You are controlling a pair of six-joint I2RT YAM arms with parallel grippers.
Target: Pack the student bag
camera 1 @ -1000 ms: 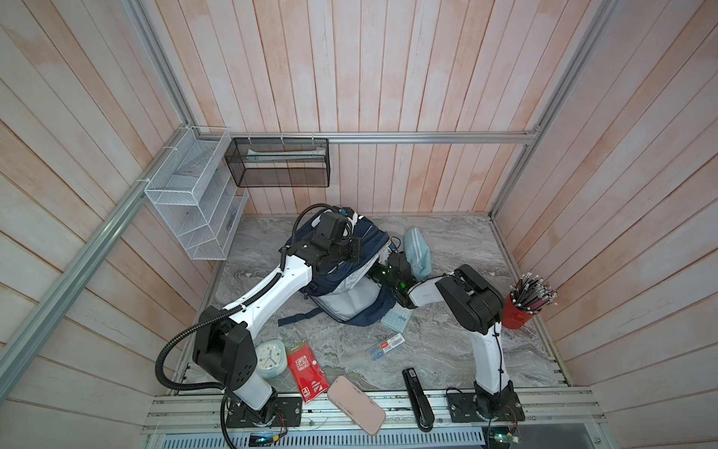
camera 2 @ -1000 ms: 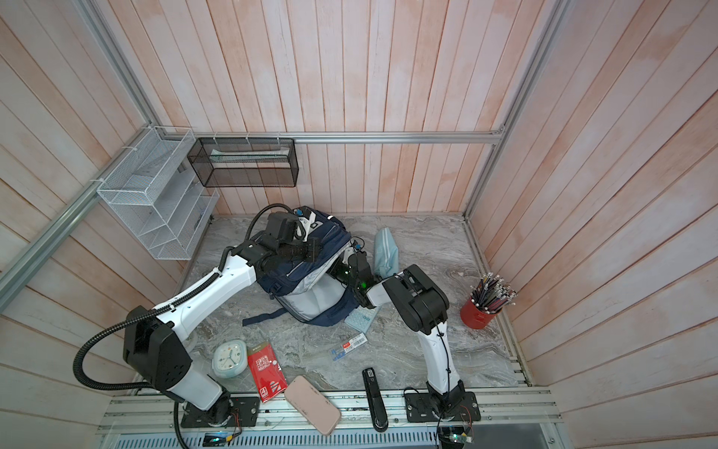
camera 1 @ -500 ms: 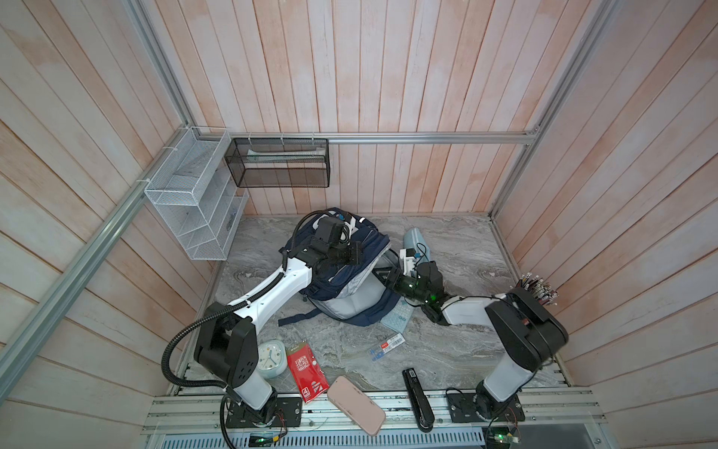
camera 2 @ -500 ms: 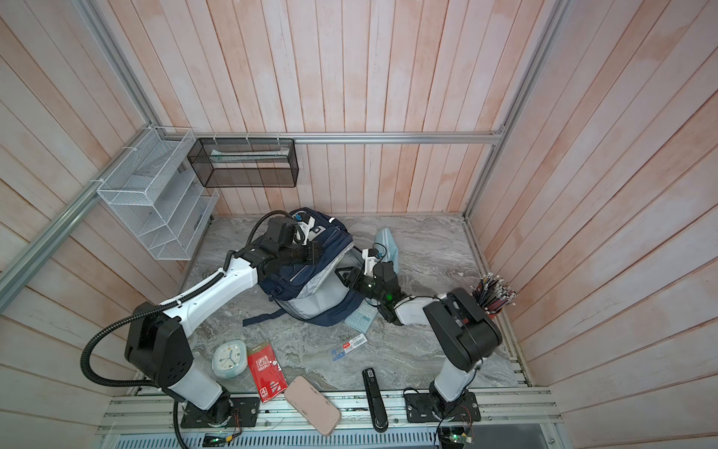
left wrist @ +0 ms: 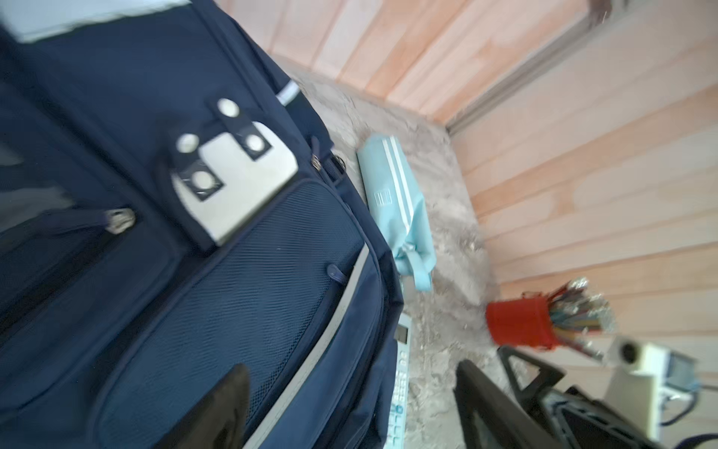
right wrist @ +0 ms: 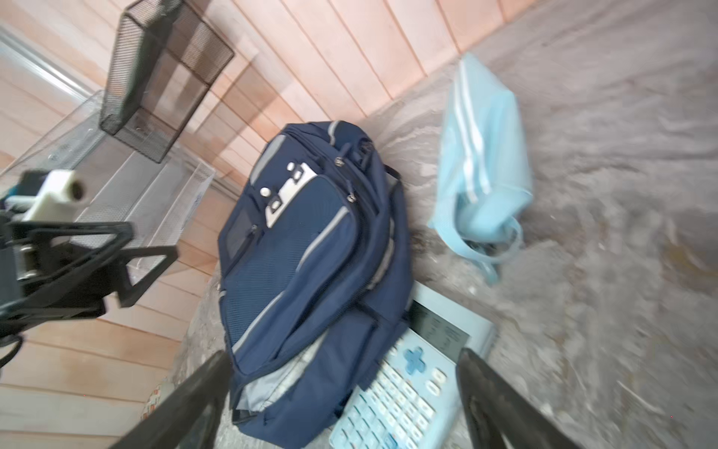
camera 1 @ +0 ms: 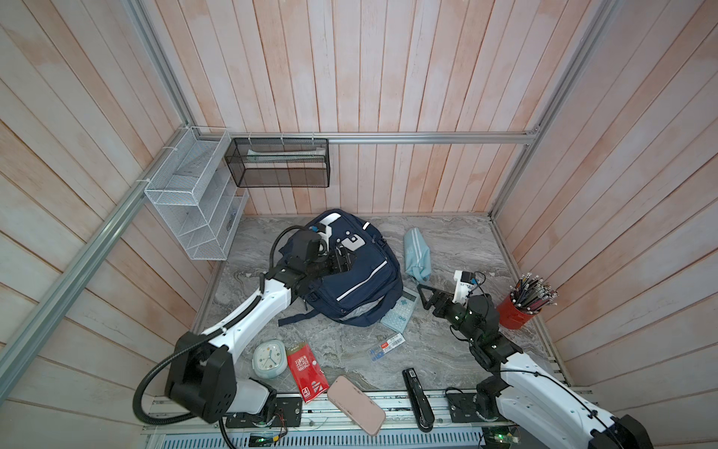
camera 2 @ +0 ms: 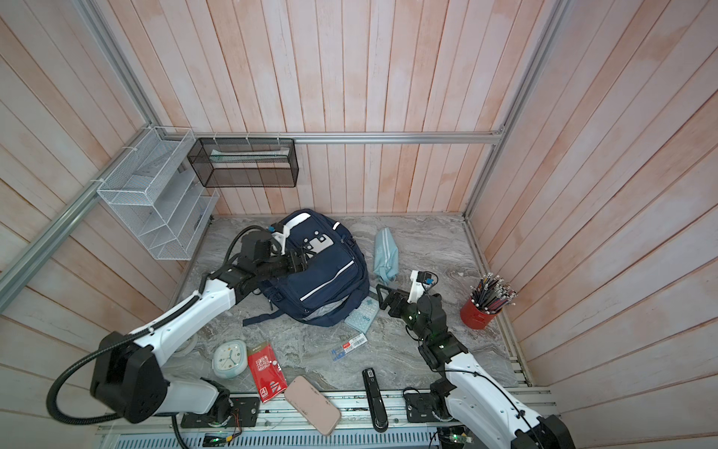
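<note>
In both top views the student bag [camera 1: 365, 280] lies face up on the marble table [camera 1: 450, 241], its lower edge overlapping the calculator [camera 1: 400, 311]. The left gripper [camera 1: 342, 260] hovers over the bag's upper front, on the side away from the calculator, jaws wide and empty. The right gripper [camera 1: 424, 297] stands just beside the calculator, clear of the bag, jaws likewise wide. The left wrist view, blurred, shows mesh pocket and studded patch between spread fingers [left wrist: 221, 404]. The right wrist view shows the bag [right wrist: 311, 252] whole, nothing gripped. Judgement: the bag is soft and bulky and will sag. A zipper edge or the top handle would likely serve best. A second earlier both grippers were shut at the bag. Both have since released, and the right arm has withdrawn.
</note>
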